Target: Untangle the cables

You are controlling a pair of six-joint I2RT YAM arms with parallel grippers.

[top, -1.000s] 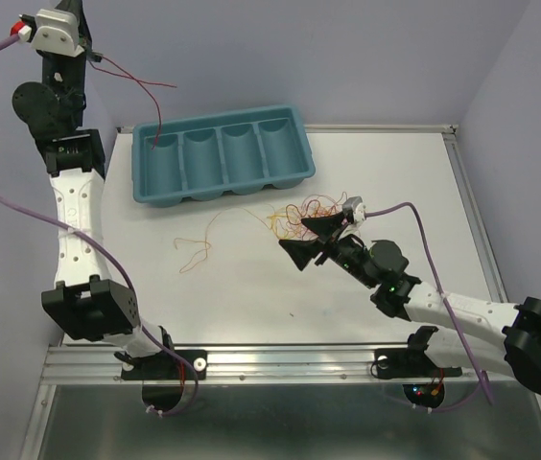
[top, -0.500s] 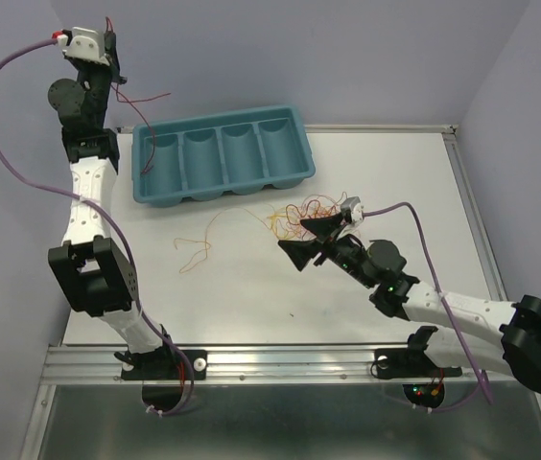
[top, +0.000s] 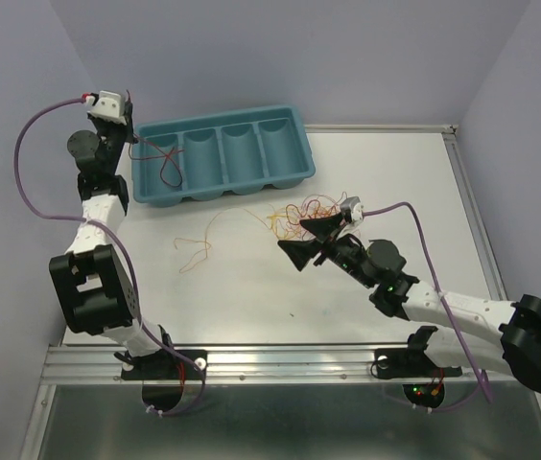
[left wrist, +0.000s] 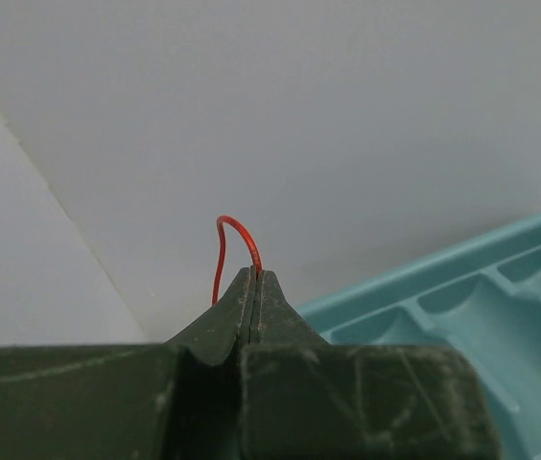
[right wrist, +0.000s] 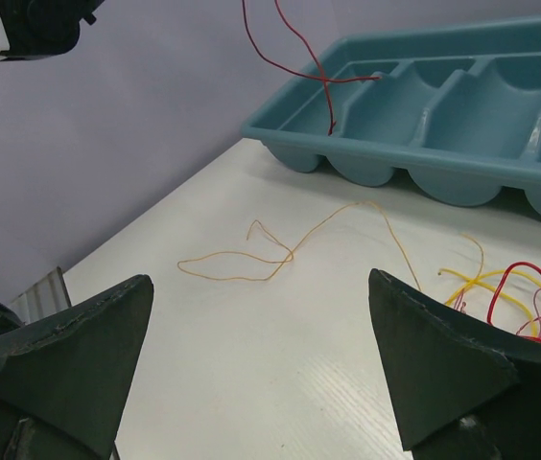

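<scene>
My left gripper (left wrist: 254,280) pinches one red wire (left wrist: 217,268), tail dangling into the teal tray (top: 224,192). One orange wire (right wrist: 290,255) lies apart; the unsorted tangle (top: 309,207) sits by my wide-open, empty right gripper (right wrist: 261,359).

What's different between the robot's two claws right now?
The left gripper is shut, pinching a red wire; the right gripper stands wide open, holding nothing. The left is raised beside the teal tray; the right is held well above the table beside the wire tangle. Both have dark wedge-shaped fingers.
</scene>
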